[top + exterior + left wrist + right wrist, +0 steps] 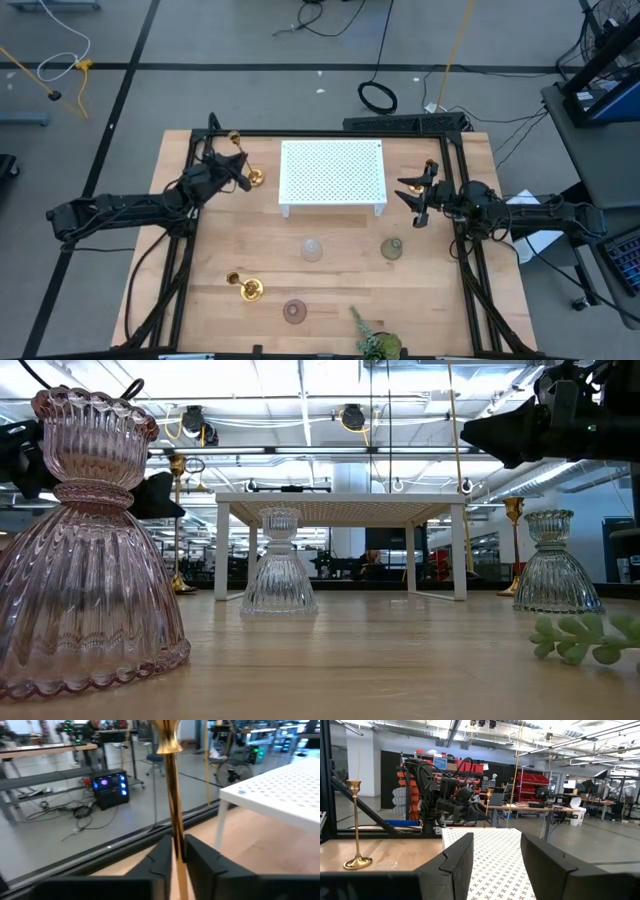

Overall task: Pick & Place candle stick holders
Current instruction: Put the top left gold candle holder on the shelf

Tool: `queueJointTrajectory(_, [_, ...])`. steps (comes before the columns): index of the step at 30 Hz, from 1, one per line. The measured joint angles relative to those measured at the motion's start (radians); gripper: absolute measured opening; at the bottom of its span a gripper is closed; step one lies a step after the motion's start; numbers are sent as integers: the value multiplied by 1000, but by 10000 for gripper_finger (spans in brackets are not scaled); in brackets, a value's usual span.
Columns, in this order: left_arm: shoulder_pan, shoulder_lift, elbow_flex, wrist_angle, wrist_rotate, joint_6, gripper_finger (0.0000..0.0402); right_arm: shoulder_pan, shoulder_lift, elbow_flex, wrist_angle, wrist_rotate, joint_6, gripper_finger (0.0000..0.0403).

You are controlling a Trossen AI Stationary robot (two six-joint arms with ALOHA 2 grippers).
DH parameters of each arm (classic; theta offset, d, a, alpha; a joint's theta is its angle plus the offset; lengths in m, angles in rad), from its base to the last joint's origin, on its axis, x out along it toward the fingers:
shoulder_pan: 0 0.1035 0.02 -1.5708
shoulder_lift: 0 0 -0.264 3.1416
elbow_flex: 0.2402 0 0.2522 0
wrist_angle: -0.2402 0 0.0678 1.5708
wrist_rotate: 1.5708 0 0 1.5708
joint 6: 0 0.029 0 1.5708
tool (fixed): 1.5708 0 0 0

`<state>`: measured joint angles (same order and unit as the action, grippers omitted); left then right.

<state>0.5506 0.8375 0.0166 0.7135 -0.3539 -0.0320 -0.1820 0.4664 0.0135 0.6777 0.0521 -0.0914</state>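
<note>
We judge the pick step is in hand: left gripper (238, 166), left of the white perforated stand (333, 175), has fingers clamped on a thin-stemmed shiny gold candlestick (172, 795). Next we need a straight lift. Right gripper (414, 195) hovers, fingers apart.

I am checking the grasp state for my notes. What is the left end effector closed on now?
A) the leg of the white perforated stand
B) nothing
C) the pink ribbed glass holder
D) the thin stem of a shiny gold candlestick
D: in the left wrist view, the left end effector has both dark fingers pressed against the thin stem of a shiny gold candlestick.
</note>
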Motion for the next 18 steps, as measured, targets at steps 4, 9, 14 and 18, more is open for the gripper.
queueJointTrajectory(4, [0, 0, 0, -2, 27, 8, 16, 0, 0, 0, 0, 0, 0, 155])
queueJointTrajectory(9, [-3, -1, 0, 0, 36, 12, 31, 0, 0, 0, -1, 0, 19, 155])
queueJointTrajectory(14, [-23, -2, 0, 75, 39, 7, 14, 0, 0, 0, -1, 0, 59, 155])
queueJointTrajectory(18, [-47, -2, 23, 126, 39, 12, 20, 0, 0, 0, -1, 0, 78, 155])
